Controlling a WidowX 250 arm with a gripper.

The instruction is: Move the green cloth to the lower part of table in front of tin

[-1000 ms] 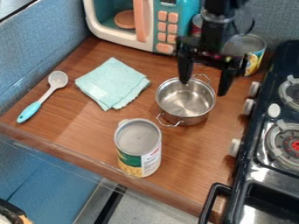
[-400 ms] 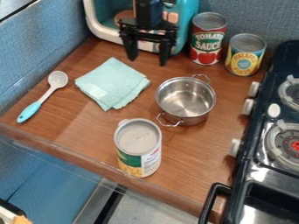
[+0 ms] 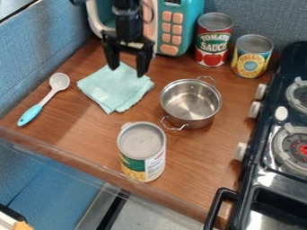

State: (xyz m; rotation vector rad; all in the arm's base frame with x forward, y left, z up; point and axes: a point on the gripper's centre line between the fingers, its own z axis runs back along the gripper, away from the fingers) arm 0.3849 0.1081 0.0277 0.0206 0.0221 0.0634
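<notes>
Gripper (image 3: 127,71) wide apart over the cloth's far edge

Green cloth (image 3: 112,90) lies flat and folded on the table (image 3: 198,179), between spoon (image 3: 43,99) and pot (image 3: 190,104), touching neither. Key relation: most of the cloth sits nearer the camera than the fingertips, so the next move probably wants a small shift that way, then down. Clearance hard to judge. Near tin (image 3: 142,152) stands upright, probably the task's marker.

Gripper (image 3: 128,68) w/ fingers apart over cloth (image 3: 115,88), pot (image 3: 190,103) just beside, tin (image 3: 142,150) nearer cam.
</notes>
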